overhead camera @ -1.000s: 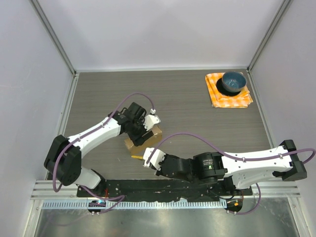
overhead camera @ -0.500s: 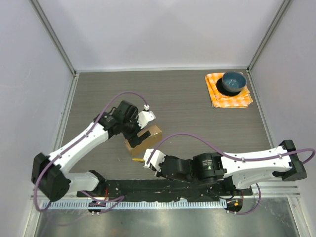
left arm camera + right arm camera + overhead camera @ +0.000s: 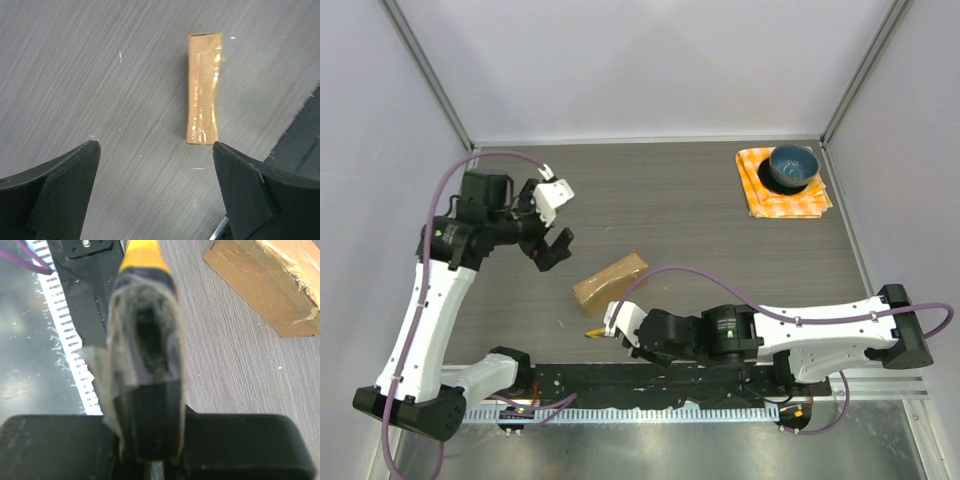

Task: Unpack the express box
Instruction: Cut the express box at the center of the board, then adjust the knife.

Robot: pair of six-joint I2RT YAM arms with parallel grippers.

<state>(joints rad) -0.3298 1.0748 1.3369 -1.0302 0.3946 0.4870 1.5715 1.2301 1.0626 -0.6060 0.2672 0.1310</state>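
Note:
The express box [image 3: 610,279] is a flat brown carton with glossy tape along its top, lying on the dark table near the front. In the left wrist view the box [image 3: 204,87] lies well ahead of the fingertips. My left gripper [image 3: 544,236] hangs open up and to the left of it, touching nothing [image 3: 155,150]. My right gripper [image 3: 617,326] sits just in front of the box, shut on a black tool with a yellow tip [image 3: 146,315] wrapped in clear tape. The yellow tip [image 3: 594,331] points left. A box corner [image 3: 270,290] shows beside the tool.
An orange checked cloth [image 3: 764,196] with a blue bowl [image 3: 792,167] on it lies at the back right. The black mounting rail [image 3: 650,385] and a white slotted strip [image 3: 65,345] run along the near edge. Grey walls enclose the table on three sides.
My left gripper opened, let go of the box and swung up and back to the left. The box now lies alone. My right arm shifted slightly, still holding the tool.

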